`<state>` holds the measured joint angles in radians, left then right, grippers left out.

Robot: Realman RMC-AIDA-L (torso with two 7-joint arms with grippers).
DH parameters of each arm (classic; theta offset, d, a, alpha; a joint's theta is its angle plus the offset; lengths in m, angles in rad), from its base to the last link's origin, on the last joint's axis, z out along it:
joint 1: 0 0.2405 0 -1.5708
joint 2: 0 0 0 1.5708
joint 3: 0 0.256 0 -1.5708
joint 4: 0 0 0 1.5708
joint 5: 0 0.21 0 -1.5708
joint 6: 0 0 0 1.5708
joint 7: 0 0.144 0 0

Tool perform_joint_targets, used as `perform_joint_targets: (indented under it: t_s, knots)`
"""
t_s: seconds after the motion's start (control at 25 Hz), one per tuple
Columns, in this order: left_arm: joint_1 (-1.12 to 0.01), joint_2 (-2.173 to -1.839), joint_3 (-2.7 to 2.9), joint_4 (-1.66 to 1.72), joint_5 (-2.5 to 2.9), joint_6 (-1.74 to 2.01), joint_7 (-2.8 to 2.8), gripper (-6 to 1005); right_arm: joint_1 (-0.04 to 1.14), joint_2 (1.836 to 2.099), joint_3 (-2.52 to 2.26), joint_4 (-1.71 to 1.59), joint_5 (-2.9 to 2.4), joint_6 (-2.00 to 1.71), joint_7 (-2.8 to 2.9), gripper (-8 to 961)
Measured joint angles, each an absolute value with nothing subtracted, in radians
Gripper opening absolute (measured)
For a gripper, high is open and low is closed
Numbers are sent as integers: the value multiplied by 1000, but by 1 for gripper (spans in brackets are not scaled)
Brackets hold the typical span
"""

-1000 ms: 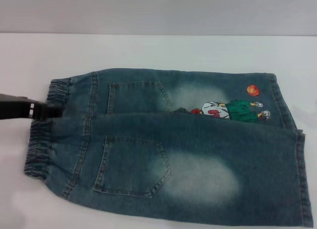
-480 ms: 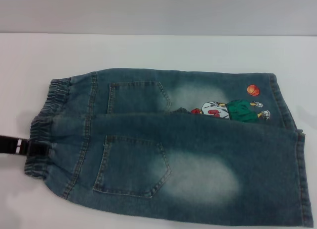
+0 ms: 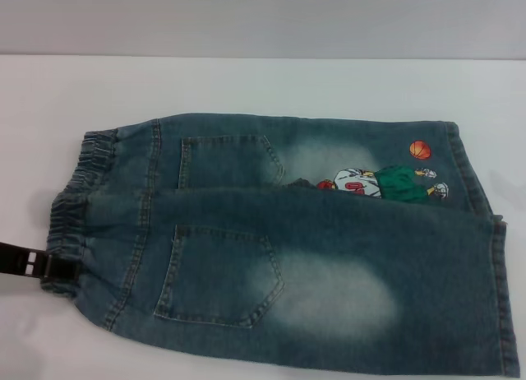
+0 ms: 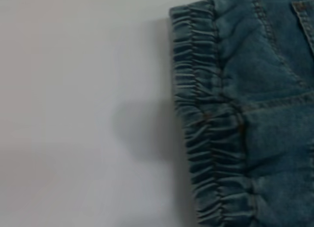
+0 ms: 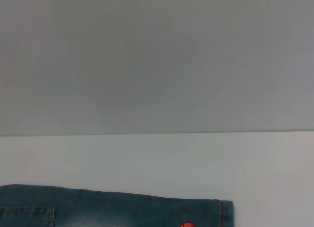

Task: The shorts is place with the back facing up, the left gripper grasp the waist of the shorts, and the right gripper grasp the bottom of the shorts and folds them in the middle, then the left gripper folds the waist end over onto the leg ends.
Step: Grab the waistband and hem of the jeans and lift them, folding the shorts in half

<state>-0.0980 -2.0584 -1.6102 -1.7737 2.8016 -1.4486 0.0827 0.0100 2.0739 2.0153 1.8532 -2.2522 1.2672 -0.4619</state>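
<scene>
Denim is lying already doubled lengthwise on the white table (image 3: 246,84), the shorts (image 3: 312,257) spread back-up with the near leg lapped over the far one, so the middle fold looks done and the waist-over-legs fold is what remains. Nearest the robot, at the left edge of the head view, the left gripper (image 3: 51,265) is working along the waist (image 3: 70,224): a second ago it was meeting the band farther from the robot, and it is now hovering above the nearer part of the gathered elastic. Whether its prongs are clenched or spread, I cannot tell. That shift reads as a search for a hold at the folded waist end.

Farther out, the bottom of the shorts (image 3: 497,281) is resting flat at the right, beyond the cartoon print (image 3: 382,183).

The left wrist view is showing the puckered band close up, lying undisturbed, with no fingers visible. The right wrist view is catching only the far edge of the denim; the right gripper itself appears nowhere.
</scene>
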Motion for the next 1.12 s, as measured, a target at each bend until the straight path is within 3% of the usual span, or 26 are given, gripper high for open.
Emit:
perform_joint_targets:
  t_s: [1.12]
  knots:
    - [-146,-2060,-1569,-1681,2800,-1443,81,860,3,2074,2000,1848,-2254,1269,-471,685]
